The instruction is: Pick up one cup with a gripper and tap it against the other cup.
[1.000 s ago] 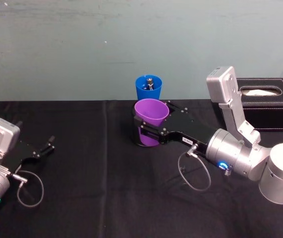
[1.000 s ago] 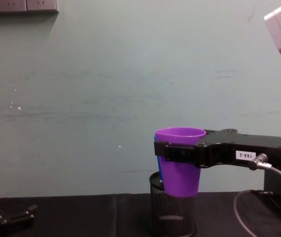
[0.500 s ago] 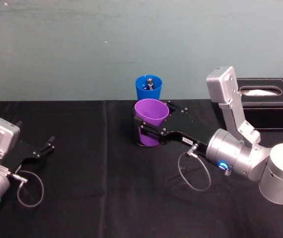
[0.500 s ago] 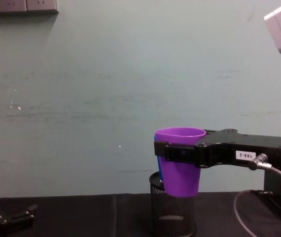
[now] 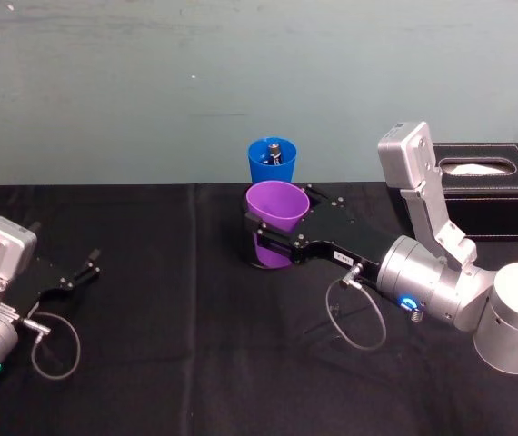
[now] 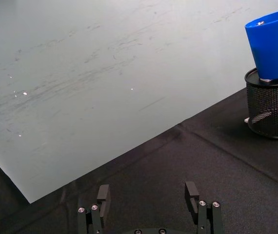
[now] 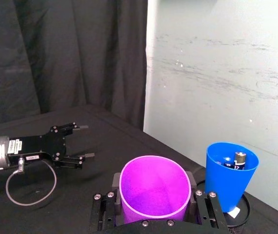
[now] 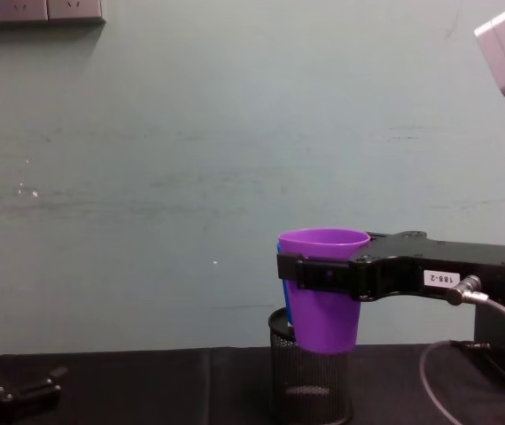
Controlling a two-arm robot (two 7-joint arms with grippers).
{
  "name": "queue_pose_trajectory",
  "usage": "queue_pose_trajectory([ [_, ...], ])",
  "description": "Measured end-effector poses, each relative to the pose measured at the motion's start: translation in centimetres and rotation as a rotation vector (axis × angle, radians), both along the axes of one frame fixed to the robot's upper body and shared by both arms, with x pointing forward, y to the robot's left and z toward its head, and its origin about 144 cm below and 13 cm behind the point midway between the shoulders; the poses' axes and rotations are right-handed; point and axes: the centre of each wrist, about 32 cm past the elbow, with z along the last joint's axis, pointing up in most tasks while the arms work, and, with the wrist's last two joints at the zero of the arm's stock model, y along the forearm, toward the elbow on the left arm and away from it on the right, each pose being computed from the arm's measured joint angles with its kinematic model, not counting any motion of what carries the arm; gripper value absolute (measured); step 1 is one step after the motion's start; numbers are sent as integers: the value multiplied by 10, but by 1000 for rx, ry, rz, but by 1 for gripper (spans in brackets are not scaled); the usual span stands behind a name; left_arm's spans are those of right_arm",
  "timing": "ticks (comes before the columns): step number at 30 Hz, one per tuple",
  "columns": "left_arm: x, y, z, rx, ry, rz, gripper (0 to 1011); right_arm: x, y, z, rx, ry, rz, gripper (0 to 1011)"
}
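Nothing has visibly shifted in the last second: the right claw (image 5: pixel 273 240) stays pinched on the purple tapered plastic tumbler (image 5: pixel 277 207), held upright above the black-clothed table (image 5: pixel 195 345). The tumbler hangs just in front of the bright blue tapered plastic tumbler (image 7: pixel 230 178), which stands on top of a black mesh cylinder holder (image 8: pixel 310 381) near the wall. The two rims do not touch. The left claw (image 6: pixel 148 195) sits low at the table's left, well apart, its fingers spread.
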Motion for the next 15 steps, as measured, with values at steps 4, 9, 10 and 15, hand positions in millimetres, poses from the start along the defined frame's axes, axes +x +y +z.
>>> queue_pose_trajectory([
  [4,0,0,0,0,0,0,1000,0,0,0,0,0,0,734],
  [9,0,0,0,0,0,0,1000,0,0,0,0,0,0,735],
  [10,0,0,0,0,0,0,1000,0,0,0,0,0,0,734],
  [15,0,0,0,0,0,0,1000,0,0,0,0,0,0,734],
])
